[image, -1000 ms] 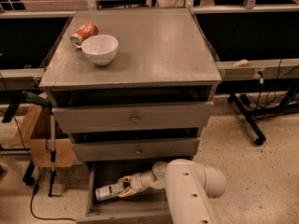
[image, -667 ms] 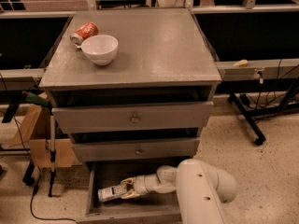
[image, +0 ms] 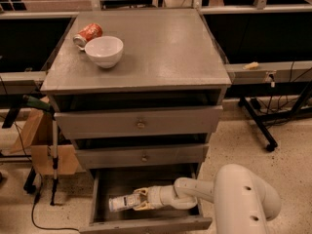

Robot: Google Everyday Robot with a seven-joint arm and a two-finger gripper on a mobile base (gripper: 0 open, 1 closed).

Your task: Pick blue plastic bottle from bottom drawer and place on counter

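The counter (image: 161,48) tops a grey cabinet of 3 drawers. The white arm (image: 243,199) reaches into the open bottom drawer (image: 146,225). A white bowl (image: 104,50) stands at the counter's left rear, just beside a tipped orange-red can (image: 87,34). Inside the drawer, the blue plastic bottle (image: 122,202) is horizontal, with the gripper (image: 139,199) clasped around it.

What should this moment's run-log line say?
phase: grasp | gripper: inside bottom drawer, shut on bottle | bottle: lying on its side, not yet on counter | counter: bowl and can at far left
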